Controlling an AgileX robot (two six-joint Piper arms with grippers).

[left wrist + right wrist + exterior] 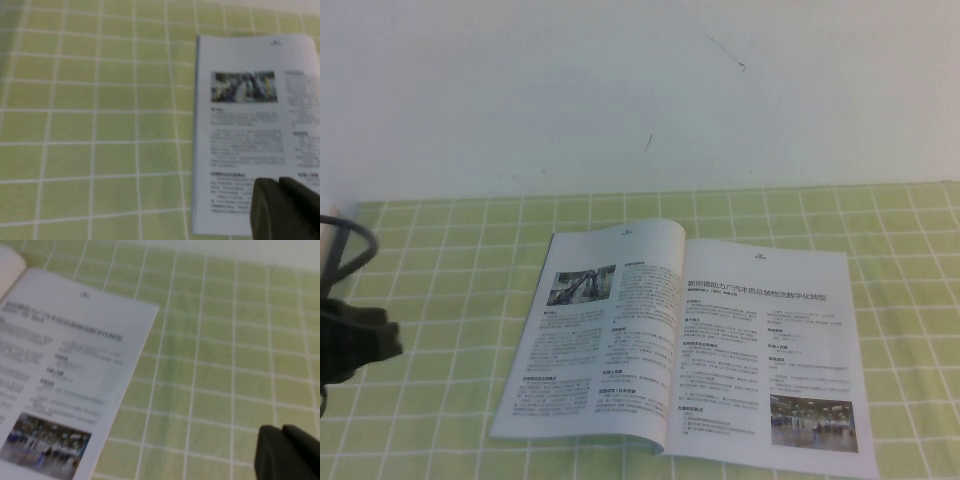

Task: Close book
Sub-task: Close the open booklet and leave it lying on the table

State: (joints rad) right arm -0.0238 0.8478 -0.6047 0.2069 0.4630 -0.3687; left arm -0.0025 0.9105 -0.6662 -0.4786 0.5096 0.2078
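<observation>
Green checked tablecloth (440, 300) against white wall (620, 80)

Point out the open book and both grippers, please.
book (678, 345), high view: on the centre fold between the open pages.
left gripper (278, 189), left wrist view: where its shut tips meet, above the book.
right gripper (281, 434), right wrist view: where its shut tips meet, above the tablecloth (225, 365).

Bright, even light, faint shadow beneath the book (720, 360), wrist views blurry.

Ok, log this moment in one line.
book: open, flat on cloth | left claw: shut, left of book | right claw: shut, right of book
</observation>
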